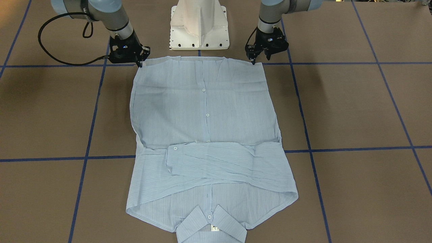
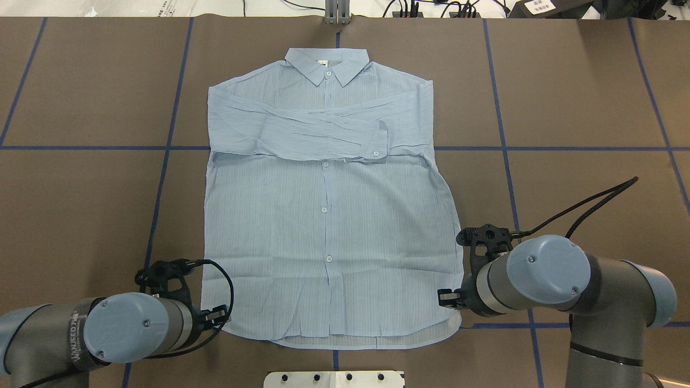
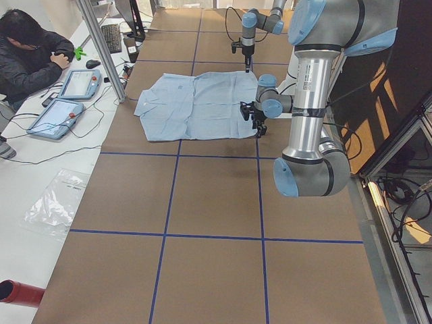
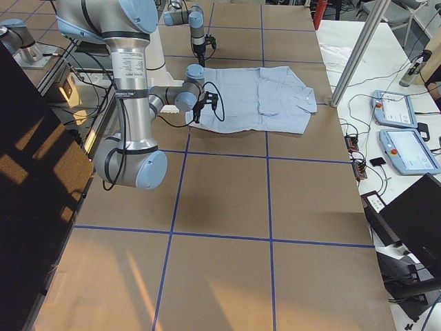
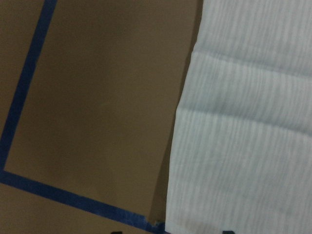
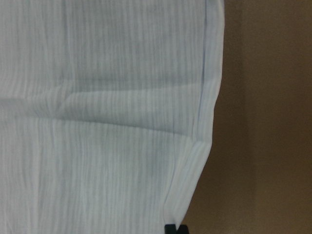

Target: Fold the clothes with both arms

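In the front-facing view a thin light-blue striped shirt [image 1: 202,111] lies flat, buttons up, on the brown blue-taped table [image 1: 354,108]. Both sleeves [image 1: 229,162] are crossed over its chest and its hem faces the white pedestal base [image 1: 199,27]. The right gripper [image 1: 139,63] and the left gripper [image 1: 253,60] each sit at a hem corner of the shirt. The overhead view agrees, though the wrists hide the tips. The side views are too distant to add more. The left wrist view shows its fingertips [image 5: 226,232] apart, straddling the shirt's edge. The right wrist view shows fingertips [image 6: 175,229] together, seemingly pinching the hem. The hem grasp looks half made: the left jaws need closing next, then both corners need lifting evenly toward the collar [image 1: 211,226].
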`<state>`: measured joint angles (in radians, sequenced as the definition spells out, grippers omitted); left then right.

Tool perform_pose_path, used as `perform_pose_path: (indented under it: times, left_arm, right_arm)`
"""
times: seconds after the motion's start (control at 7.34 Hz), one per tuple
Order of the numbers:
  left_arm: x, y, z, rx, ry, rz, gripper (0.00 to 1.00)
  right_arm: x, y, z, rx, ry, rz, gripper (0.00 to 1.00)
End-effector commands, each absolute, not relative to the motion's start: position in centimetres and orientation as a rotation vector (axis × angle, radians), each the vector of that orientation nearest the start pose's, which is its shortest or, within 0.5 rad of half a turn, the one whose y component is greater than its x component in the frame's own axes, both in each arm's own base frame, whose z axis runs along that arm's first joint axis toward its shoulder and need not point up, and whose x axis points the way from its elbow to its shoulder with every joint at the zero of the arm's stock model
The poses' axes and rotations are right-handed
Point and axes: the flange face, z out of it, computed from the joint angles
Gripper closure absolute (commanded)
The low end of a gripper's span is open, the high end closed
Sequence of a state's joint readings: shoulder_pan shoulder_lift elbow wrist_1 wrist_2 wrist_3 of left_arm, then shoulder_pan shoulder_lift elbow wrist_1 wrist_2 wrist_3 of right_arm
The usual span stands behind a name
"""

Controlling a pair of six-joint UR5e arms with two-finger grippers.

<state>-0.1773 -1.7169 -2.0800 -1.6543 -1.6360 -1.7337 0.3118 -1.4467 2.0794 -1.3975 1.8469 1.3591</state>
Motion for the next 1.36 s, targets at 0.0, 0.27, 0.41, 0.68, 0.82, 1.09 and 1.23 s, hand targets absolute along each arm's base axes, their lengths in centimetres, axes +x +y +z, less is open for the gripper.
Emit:
perform_pose_path:
  times: [0.0, 0.27, 0.41, 0.68, 0.82, 1.09, 1.23]
  left_arm:
    - [48.92, -21.71, 35.99, -0.054, 0.724, -0.3, 0.29]
    - [48.99, -21.7, 35.99, -0.05, 0.724, -0.286, 0.32]
    - [49.16, -21.75, 35.51, -0.048, 0.733, -0.285, 0.36]
    - [49.16, -21.81, 35.51, -0.042, 0.733, -0.287, 0.41]
    - [49.15, -21.87, 35.51, -0.035, 0.733, -0.286, 0.41]
    - [49.12, -22.22, 35.63, -0.013, 0.732, -0.287, 0.42]
    - [49.12, -22.22, 35.64, -0.013, 0.732, -0.287, 0.44]
  right_arm:
    - [-44.97, -25.71, 34.78, -0.045, -0.839, -0.016, 1.0]
    - [-45.01, -25.73, 35.0, -0.045, -0.834, -0.014, 1.0]
    - [-45.01, -25.72, 35.0, -0.046, -0.834, -0.015, 1.0]
    - [-44.98, -25.81, 35.15, -0.045, -0.831, -0.013, 1.0]
    - [-44.98, -25.79, 35.15, -0.047, -0.831, -0.013, 1.0]
    - [-45.01, -25.82, 35.22, -0.046, -0.83, -0.012, 1.0]
    - [-45.01, -25.82, 35.22, -0.046, -0.829, -0.012, 1.0]
